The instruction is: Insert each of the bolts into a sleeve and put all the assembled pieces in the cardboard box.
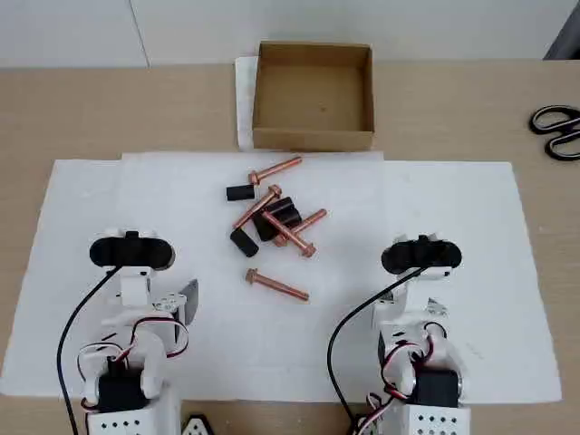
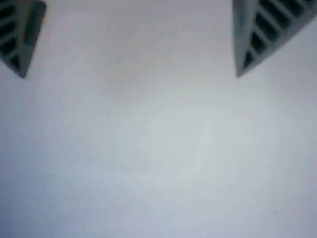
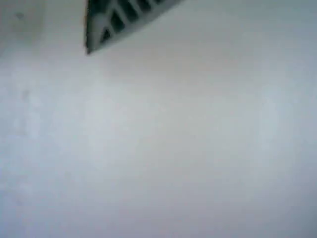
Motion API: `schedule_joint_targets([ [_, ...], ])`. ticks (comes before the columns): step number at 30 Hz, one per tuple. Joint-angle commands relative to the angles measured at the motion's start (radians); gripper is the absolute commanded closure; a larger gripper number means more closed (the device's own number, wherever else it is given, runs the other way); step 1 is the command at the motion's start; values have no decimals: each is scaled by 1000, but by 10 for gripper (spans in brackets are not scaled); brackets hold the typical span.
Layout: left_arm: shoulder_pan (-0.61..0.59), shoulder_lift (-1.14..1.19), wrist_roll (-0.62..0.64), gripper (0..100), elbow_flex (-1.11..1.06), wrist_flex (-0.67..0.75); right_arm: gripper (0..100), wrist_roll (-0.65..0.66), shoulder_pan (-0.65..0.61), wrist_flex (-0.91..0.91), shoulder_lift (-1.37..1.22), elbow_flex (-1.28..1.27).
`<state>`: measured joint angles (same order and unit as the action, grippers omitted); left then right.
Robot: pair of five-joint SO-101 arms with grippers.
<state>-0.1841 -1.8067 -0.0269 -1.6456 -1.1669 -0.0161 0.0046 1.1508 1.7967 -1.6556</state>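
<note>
My left tool (image 2: 130, 74) stood apart over the near-left paper (image 1: 91, 208); my right tool's (image 1: 433, 313) state I could not tell. The bolts (image 1: 288, 232) and sleeves (image 1: 276, 216) lay loose mid-tabletop, short of the far cardboard box (image 1: 313, 139). Both tools were probably parked clear for open reach.

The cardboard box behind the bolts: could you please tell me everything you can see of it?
The brown square cardboard box is open-topped and shallow, with four upright walls and a flat floor. It stands upright and level at the far middle of the light wooden table, holding nothing. A white paper sheet shows from under its left side. Nothing else touches it.
</note>
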Motion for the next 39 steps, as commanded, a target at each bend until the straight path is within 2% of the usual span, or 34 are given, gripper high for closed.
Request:
schedule_joint_targets([
  [1,-2,-9,5,744,41,17,813,-11,2,-15,5,43],
  [26,9,-9,5,744,41,18,813,-12,1,-22,5,43],
  [32,26,-9,3,744,44,35,813,0,35,-87,5,44],
  [36,-38,-8,8,744,96,124,813,195,199,-113,5,167],
  [39,-101,-5,5,744,154,118,813,285,288,-199,5,255],
])
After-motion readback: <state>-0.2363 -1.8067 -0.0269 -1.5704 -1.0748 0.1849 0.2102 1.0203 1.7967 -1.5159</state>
